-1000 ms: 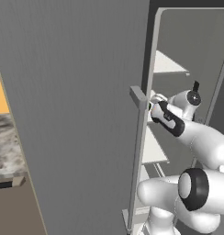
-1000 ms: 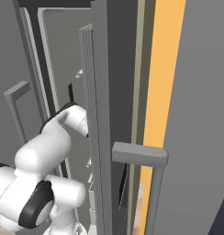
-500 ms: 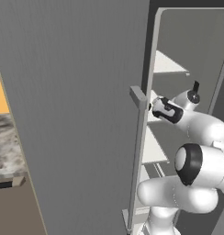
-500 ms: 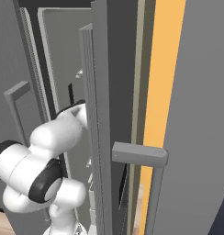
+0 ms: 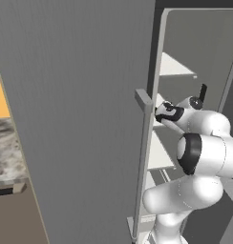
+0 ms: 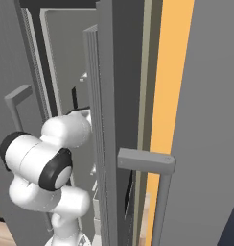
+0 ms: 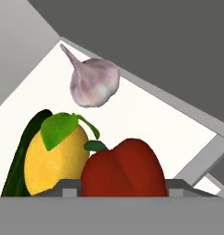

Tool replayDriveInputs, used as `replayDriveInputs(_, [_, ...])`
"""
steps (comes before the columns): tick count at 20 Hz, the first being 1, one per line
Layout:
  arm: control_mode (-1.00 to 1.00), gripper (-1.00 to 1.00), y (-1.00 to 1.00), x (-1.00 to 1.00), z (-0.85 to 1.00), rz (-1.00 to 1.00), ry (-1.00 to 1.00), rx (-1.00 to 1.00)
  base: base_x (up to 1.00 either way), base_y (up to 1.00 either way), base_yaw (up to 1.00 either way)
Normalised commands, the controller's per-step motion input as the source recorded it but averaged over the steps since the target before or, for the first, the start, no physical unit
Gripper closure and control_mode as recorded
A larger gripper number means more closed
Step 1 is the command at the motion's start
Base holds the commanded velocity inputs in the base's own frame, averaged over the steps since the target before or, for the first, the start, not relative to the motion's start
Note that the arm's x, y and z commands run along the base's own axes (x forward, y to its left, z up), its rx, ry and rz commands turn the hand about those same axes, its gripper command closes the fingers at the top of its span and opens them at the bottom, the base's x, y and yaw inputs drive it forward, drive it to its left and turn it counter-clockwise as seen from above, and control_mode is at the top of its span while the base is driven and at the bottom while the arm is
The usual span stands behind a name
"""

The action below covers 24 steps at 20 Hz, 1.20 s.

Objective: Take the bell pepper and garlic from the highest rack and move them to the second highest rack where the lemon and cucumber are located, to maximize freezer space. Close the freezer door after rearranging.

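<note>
Grey cabinet panels crowd the left base view, where the closed neighbouring door [image 5: 85, 109] stands with its long bar handle toward the camera and the white arm reaches past its edge toward the white shelf panels [image 5: 159, 152] inside the freezer [image 5: 195, 57]; the gripper [image 5: 162, 113] sits near a shelf edge, its jaws too small here to read. From the right base view, the arm's elbow bulges beside the door edge, with another handle [image 6: 146, 162] close in the foreground, and the hand is tucked behind the door. Looking along the hand, the garlic [image 7: 93, 81] lies on a white shelf, apparently free of the fingers, with the lemon [image 7: 54, 156], the dark cucumber [image 7: 23, 153] behind it and the red bell pepper [image 7: 123, 170] crowded just below; whether the jaws are apart or together I cannot tell. My guess is the garlic now shares the lemon's rack, so the risk lies in pulling out: a hand drawn back carelessly could nudge the pepper or lemon off the shelf edge, or the elbow could clip the door before it is pushed shut.
</note>
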Motion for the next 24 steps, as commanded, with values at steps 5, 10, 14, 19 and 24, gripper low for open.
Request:
replayDriveInputs(5, [-1.0, 1.0, -0.14, 0.56, -0.12, -0.05, 0.04, 0.06, 0.0, 0.0, 0.0])
replayDriveInputs(10, [-1.0, 1.0, -0.12, 0.5, -0.23, -0.03, 0.01, 0.05, 0.0, 0.0, 0.0])
replayDriveInputs(14, [-1.0, 1.0, -0.04, 0.37, -0.09, 0.0, -0.01, 0.01, 0.0, 0.0, 0.0])
replayDriveInputs(19, [-1.0, -1.0, 0.04, 0.1, -0.18, 0.0, -0.04, 0.0, 0.0, 0.0, 0.0])
replayDriveInputs(24, [-1.0, -1.0, 0.04, -0.04, -0.19, -0.03, -0.09, -0.03, 0.0, 0.0, 0.0])
